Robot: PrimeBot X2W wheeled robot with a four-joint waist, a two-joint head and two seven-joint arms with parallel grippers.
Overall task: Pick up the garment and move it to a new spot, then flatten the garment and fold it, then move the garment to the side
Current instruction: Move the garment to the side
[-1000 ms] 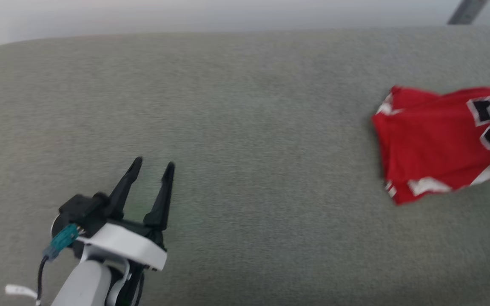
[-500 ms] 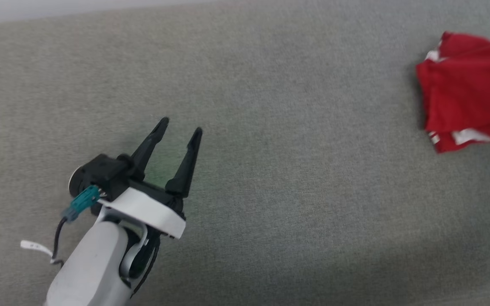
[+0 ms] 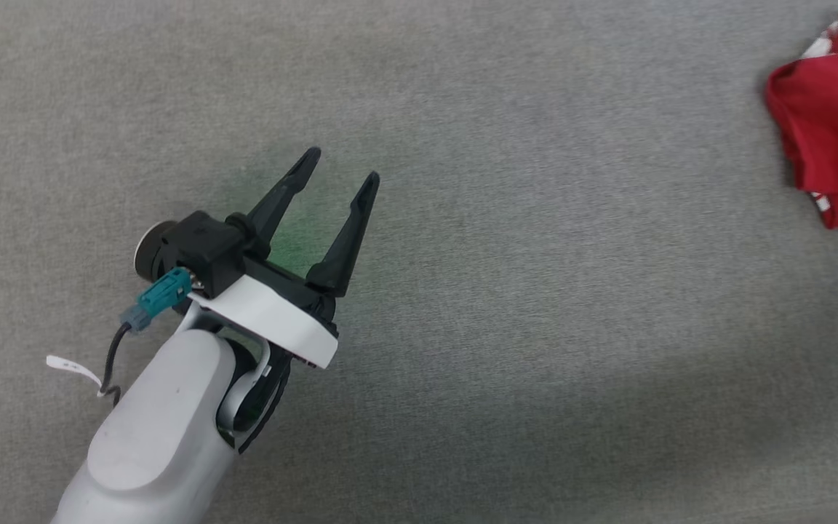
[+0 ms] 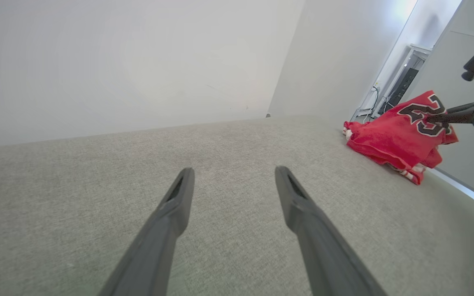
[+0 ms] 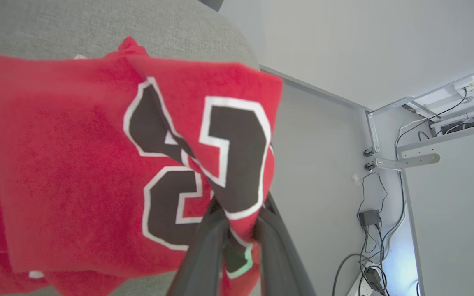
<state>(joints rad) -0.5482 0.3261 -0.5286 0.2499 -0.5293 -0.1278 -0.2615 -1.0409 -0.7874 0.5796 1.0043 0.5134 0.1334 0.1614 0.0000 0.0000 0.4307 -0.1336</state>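
The garment, a red shirt with a black, white-outlined number, lies bunched at the far right of the grey cushioned surface. In the right wrist view my right gripper is shut on a fold of the garment by the number. From the left wrist view, that right gripper pinches the raised top of the garment. My left gripper hovers open over bare surface far to the left of it, with nothing between its fingers.
A white wall rises behind the surface's far edge. Beyond the surface's right end the floor holds cables and a power adapter near a metal frame.
The head camera has moved, so the whole picture has shifted. The garment now sits farther right of my left gripper, cut by the frame's edge. Both grippers keep their states.
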